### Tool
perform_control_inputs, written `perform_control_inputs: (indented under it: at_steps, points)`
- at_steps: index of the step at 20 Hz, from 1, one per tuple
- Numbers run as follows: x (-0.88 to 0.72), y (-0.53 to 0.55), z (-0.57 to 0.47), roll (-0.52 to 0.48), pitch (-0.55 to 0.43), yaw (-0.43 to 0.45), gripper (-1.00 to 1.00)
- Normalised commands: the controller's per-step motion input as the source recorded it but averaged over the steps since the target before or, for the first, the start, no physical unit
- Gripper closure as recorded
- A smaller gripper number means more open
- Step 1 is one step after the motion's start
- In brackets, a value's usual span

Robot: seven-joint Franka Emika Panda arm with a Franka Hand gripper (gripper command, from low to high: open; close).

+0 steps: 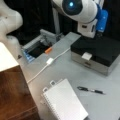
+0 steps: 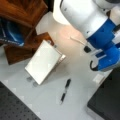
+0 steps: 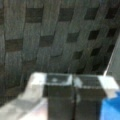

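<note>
- The gripper (image 3: 74, 96) sits low in the wrist view, its two dark fingers (image 3: 58, 100) pressed together side by side — closed, nothing between them.
- Behind the fingers the wrist view fills with a dark woven surface (image 3: 50, 37), a checkered weave.
- In a front view the arm's white and blue wrist (image 1: 96, 21) hangs over one black box (image 1: 100, 51) with a silver front, at that view's right; the fingertips themselves are hidden there.
- One small white tag (image 1: 86, 56) lies on the box's near edge.
- One pen (image 1: 90, 90) lies flat on the grey table (image 1: 75, 72), well apart from the box, with bare table all round it; it shows in both front views (image 2: 65, 91).
- One white spiral notebook (image 1: 64, 101) lies just beside the pen, toward a front view's bottom.
- One white cable (image 1: 47, 63) with a small block on it runs across the table to the black box; there is also one open grey tray (image 1: 37, 45), where one orange piece (image 1: 48, 50) rests on the rim.
- A brown wooden piece (image 1: 12, 92) borders the table at a front view's left.
</note>
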Motion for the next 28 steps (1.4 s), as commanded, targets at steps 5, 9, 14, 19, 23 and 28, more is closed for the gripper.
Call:
perform_control_inputs:
  at_steps: [5,9,14,19,23,28]
  points:
    - [0.18,-0.04,-0.03,-0.06,0.076,0.022,-1.0]
    - [0.19,-0.21,-0.25,-0.091,0.034,0.071,-1.0]
    - [0.16,-0.42,-0.41,-0.121,-0.046,0.144,-1.0]
    - [0.09,-0.45,-0.36,-0.061,-0.085,0.184,-1.0]
    - [-0.01,-0.32,-0.24,-0.039,-0.074,0.198,-1.0]
    - [-0.07,-0.27,-0.25,-0.04,-0.054,0.218,-1.0]
